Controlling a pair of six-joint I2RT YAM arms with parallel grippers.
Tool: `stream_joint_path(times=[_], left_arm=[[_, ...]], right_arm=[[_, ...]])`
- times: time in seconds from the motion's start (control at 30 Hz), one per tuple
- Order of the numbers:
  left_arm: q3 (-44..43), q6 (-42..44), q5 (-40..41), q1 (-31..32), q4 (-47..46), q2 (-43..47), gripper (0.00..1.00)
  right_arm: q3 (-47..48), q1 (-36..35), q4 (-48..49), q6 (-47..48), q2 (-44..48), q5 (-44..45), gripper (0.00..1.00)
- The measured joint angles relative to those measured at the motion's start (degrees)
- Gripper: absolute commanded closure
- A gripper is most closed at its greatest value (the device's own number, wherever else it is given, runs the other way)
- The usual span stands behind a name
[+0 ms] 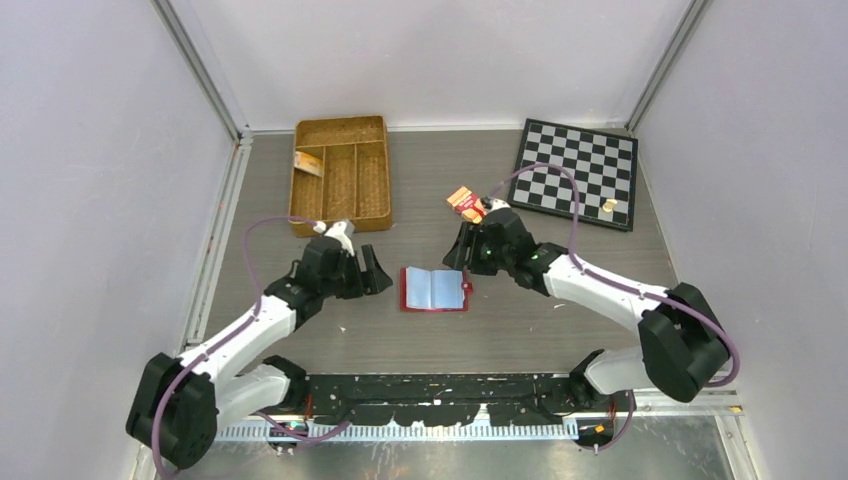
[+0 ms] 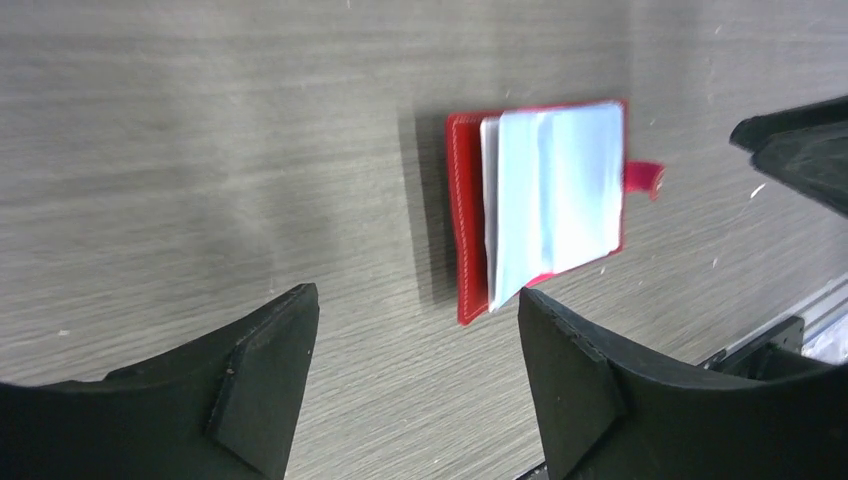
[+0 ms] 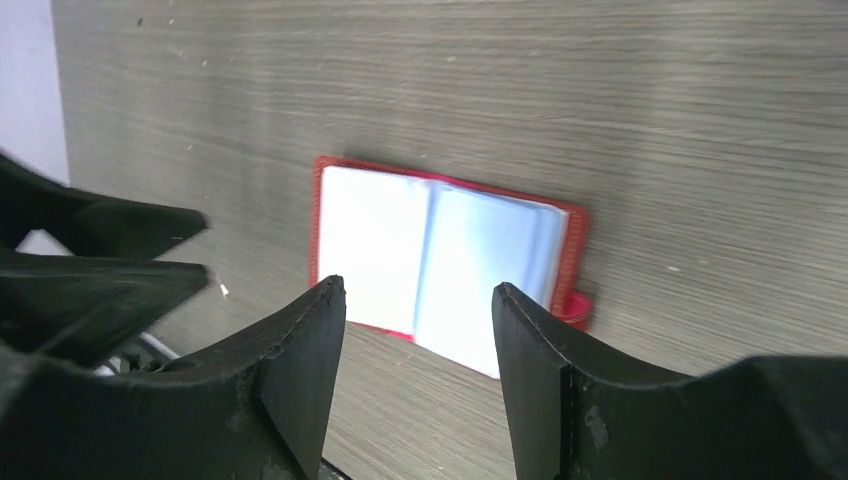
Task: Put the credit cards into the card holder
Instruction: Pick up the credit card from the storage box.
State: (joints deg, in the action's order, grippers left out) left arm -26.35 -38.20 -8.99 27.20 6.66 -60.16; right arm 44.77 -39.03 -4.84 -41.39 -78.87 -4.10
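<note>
Top external view: the card holder (image 1: 435, 289) lies open mid-worktop (image 1: 520, 330), its sleeves apparently empty. Your left tool (image 1: 374, 271) at its 9 o'clock and right tool (image 1: 459, 252) at 2 o'clock both gape, holding nothing. A credit card (image 1: 308, 163) waits in the wicker tray (image 1: 340, 121) at 11 o'clock, so loading has not begun.

A robot laboratory's test cell: blank pale panels (image 1: 100, 200) close in a grey wood-grain table (image 1: 420, 200) on three sides, framed by bare metal posts (image 1: 203, 70). Two white-and-black arms, the left arm (image 1: 240, 335) and the right arm (image 1: 610, 290) — each trailing a purple cable (image 1: 250, 240) — are bolted to a black mounting rail (image 1: 440, 385) at the near edge. Mismatched props — a wicker tray (image 1: 340, 122) and a chessboard (image 1: 575, 170) — sit at the back.
</note>
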Motion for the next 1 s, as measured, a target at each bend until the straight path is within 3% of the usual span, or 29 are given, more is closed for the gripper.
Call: stream_joint_path(times=[0.17,0.37,0.67,1.0], left_arm=[[-11.1,3.3,1.5,-3.7,10.9,1.4,0.15],[-29.6,9.9,1.9,-10.3,20.0,-5.6,0.03],[-48.5,18.0,0.0,-22.1,27.5,-22.4,0.04],[-66.3,23.6,0.4,-33.4,26.1,-45.8,0.07]], right_arm=[[0.5,3.9,-5.9,3.1,4.2,1.3,0.36],[4.5,7.0,-11.4,6.6,7.5,2.0,0.33],[7.9,8.9,-14.9,10.9,11.1,2.1,0.3],[9.4,10.6,-16.5,12.7,10.9,0.3,0.27]])
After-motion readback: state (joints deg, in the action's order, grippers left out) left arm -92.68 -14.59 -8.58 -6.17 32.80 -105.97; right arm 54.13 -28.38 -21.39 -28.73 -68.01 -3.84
